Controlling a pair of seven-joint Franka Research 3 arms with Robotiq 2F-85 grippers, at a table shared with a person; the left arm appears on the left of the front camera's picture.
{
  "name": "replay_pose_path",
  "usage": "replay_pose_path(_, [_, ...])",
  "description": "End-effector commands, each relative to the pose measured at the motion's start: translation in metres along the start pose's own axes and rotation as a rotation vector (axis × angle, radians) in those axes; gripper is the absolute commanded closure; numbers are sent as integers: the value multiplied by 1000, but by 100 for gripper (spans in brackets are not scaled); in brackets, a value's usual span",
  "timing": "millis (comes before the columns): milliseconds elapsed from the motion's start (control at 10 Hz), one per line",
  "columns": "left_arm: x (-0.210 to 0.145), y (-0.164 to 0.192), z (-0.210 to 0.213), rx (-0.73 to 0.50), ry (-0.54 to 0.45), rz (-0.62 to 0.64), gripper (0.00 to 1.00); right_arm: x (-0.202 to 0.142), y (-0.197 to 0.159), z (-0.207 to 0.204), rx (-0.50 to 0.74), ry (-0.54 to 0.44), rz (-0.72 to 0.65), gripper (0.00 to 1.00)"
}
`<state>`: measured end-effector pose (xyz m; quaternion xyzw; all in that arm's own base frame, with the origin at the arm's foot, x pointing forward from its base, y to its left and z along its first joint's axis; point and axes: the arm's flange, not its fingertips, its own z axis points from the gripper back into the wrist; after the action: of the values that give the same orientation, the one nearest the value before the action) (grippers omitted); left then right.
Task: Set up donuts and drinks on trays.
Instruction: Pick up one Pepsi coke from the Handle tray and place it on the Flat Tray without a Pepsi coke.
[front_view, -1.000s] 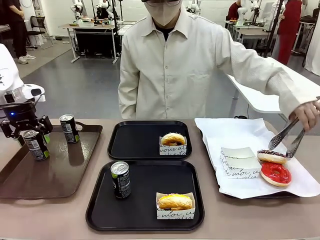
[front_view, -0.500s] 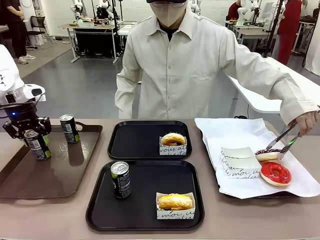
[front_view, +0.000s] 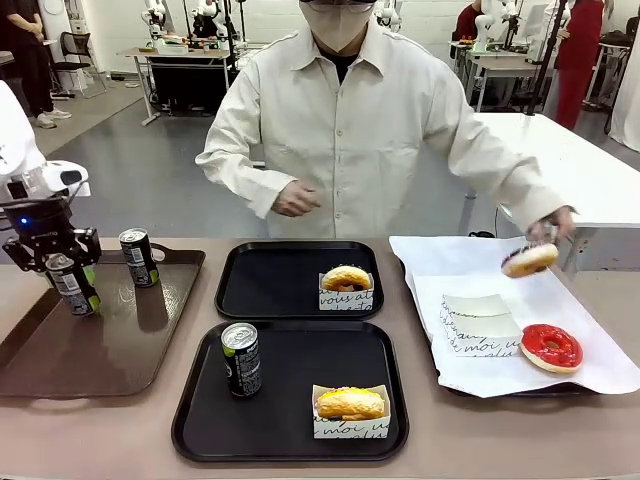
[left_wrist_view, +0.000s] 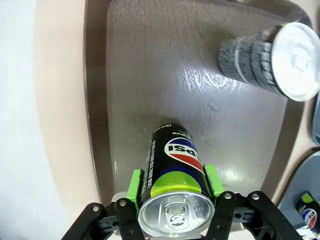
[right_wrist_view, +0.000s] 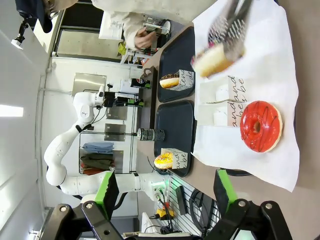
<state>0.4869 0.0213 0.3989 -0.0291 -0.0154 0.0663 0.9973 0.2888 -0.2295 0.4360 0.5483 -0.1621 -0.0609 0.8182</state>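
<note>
Pepsi can (front_view: 72, 292) is the piece in play. In the front view the left gripper (front_view: 68, 280) pinches it from both sides near its top, over the far left corner of the brown tray (front_view: 100, 360). The can leans a little, and I cannot tell whether its base is clear of the tray. A second can (front_view: 138, 257) stands just beside it. The near black tray (front_view: 300, 370) holds a can (front_view: 241, 360) and a sleeved glazed donut (front_view: 350, 404). The far black tray (front_view: 270, 285) has a sleeved donut (front_view: 346, 277) but no drink, so the gripped can is probably meant for it. The person's hand (front_view: 552, 222) holds a donut (front_view: 529, 260) above the paper-lined tray (front_view: 450, 260), near an empty sleeve (front_view: 478, 318) that likely awaits it. A red-iced donut (front_view: 551, 347) lies beside the sleeve.

In the left wrist view the green pads (left_wrist_view: 135, 182) press flat against opposite sides of the can just under its silver top. That is a square grip, suited to carrying it upright.

In the right wrist view the right gripper (right_wrist_view: 167, 195) is spread wide with nothing between its fingers, well back from the table. This leaves the person's tongs (right_wrist_view: 230, 25) room to work.
</note>
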Motion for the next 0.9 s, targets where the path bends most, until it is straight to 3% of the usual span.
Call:
replay_pose_path(0, [-30, -22, 68, 55, -6, 92, 100, 2, 1, 2, 22, -9, 3, 0])
replay_pose_path(300, [-75, -35, 151, -17, -43, 133, 100, 2, 1, 2, 22, -9, 3, 0])
replay_pose_path(600, [-80, -23, 167, -85, -75, 161, 100, 2, 1, 2, 22, -9, 3, 0])
replay_pose_path(800, [-90, -34, 173, -22, -70, 117, 100, 2, 1, 2, 22, -9, 3, 0])
